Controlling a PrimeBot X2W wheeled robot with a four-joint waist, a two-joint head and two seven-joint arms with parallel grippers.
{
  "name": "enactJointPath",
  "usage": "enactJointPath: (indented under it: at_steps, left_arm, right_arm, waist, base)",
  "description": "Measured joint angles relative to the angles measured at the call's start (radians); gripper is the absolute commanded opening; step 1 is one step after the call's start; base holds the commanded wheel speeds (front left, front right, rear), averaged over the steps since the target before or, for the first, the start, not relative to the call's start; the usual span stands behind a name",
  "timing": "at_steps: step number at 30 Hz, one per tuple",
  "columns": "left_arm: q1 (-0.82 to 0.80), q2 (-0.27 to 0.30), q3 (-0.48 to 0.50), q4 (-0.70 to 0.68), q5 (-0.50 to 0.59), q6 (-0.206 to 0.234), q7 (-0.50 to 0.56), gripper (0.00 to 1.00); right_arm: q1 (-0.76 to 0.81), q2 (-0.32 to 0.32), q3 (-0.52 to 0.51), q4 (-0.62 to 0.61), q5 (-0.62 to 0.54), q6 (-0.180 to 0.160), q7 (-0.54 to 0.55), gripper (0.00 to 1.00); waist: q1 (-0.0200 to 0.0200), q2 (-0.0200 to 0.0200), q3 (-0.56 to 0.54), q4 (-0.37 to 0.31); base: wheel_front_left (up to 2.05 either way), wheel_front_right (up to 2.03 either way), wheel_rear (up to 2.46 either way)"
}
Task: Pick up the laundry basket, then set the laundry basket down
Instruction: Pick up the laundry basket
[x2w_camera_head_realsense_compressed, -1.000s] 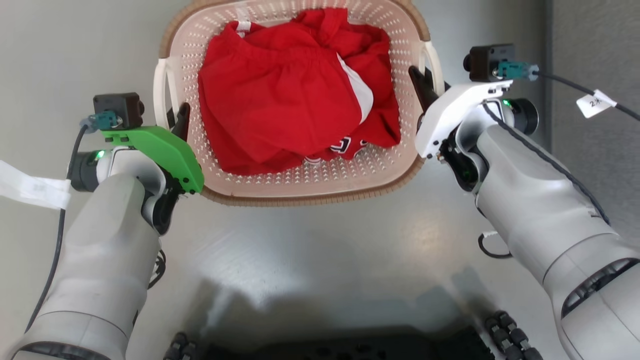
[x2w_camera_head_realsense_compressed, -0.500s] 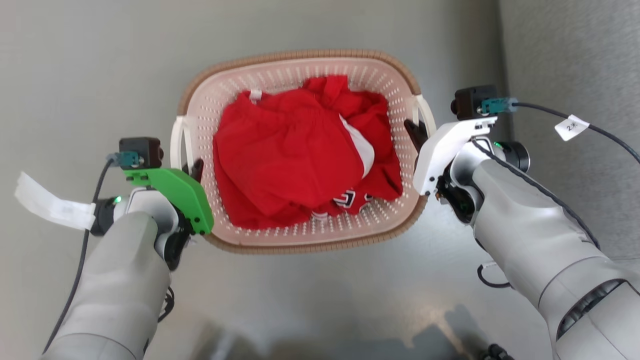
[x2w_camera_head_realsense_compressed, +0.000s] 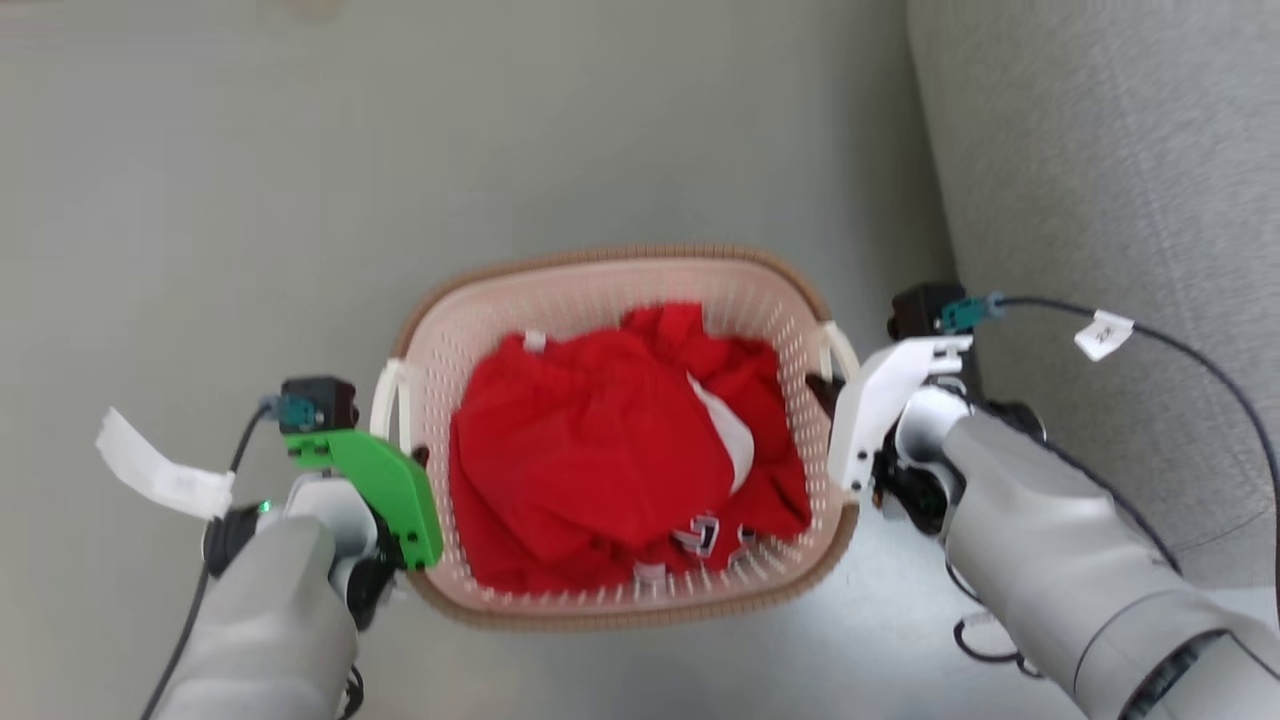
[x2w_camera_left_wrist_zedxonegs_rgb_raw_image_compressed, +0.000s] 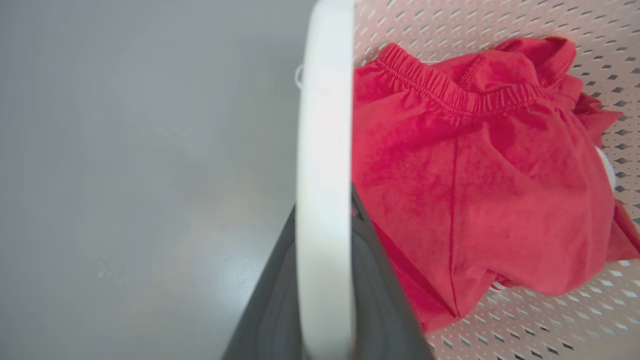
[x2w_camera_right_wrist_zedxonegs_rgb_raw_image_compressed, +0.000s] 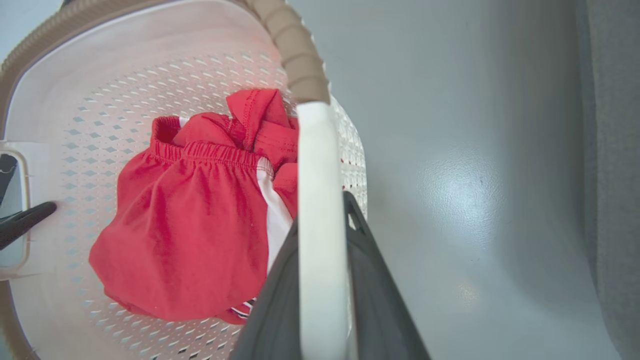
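head view: laundry basket (x2w_camera_head_realsense_compressed: 620, 618) held crosswise over grey floor (x2w_camera_head_realsense_compressed: 300, 200)
left gripper (x2w_camera_head_realsense_compressed: 416, 458) clamps the basket's left loop handle (x2w_camera_left_wrist_zedxonegs_rgb_raw_image_compressed: 325, 150), right gripper (x2w_camera_head_realsense_compressed: 820, 390) the right loop handle (x2w_camera_right_wrist_zedxonegs_rgb_raw_image_compressed: 320, 200); basket's long axis runs gripper to gripper, so setting down likely needs both lowering level.

Right hand (x2w_camera_right_wrist_zedxonegs_rgb_raw_image_compressed: 322, 212): closed on white loop handle (x2w_camera_right_wrist_zedxonegs_rgb_raw_image_compressed: 312, 150) of laundry basket (x2w_camera_right_wrist_zedxonegs_rgb_raw_image_compressed: 125, 95), one dark finger (x2w_camera_right_wrist_zedxonegs_rgb_raw_image_compressed: 385, 310) on each side of it. Brown woven rim (x2w_camera_right_wrist_zedxonegs_rgb_raw_image_compressed: 295, 55) meeting handle at top. Inside basket: crumpled red garment (x2w_camera_right_wrist_zedxonegs_rgb_raw_image_compressed: 190, 235) with elastic waistband and white stripe. Far left: left hand (x2w_camera_right_wrist_zedxonegs_rgb_raw_image_compressed: 12, 197) at opposite handle opening. Right of handle: glossy grey floor (x2w_camera_right_wrist_zedxonegs_rgb_raw_image_compressed: 475, 175), darker grey strip (x2w_camera_right_wrist_zedxonegs_rgb_raw_image_compressed: 615, 150) at edge.
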Motion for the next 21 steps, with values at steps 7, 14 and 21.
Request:
enactJointPath:
  at_steps: [7,14,21]
  left_arm:
    - [0.066,-0.009,-0.011,0.029,-0.021,-0.001,0.049,0.0]
    - [0.119,-0.013,-0.018,0.04,-0.047,-0.001,0.08,0.0]
    - [0.158,-0.017,-0.024,0.053,-0.058,-0.001,0.101,0.0]
  right_arm:
    - [0.072,0.002,0.025,-0.002,0.033,0.0,0.054,0.0]
    - [0.139,0.0,0.051,-0.015,0.068,0.0,0.091,0.0]
    - [0.179,-0.002,0.073,-0.023,0.086,0.0,0.121,0.0]
  waist:
    - [0.0,0.0,-0.102,-0.007]
    - [0.0,0.0,-0.215,-0.016]
    - [0.0,0.0,-0.299,-0.026]
  base:
    - [0.0,0.0,0.0]
    - [0.0,0.0,0.0]
    - [0.0,0.0,0.0]
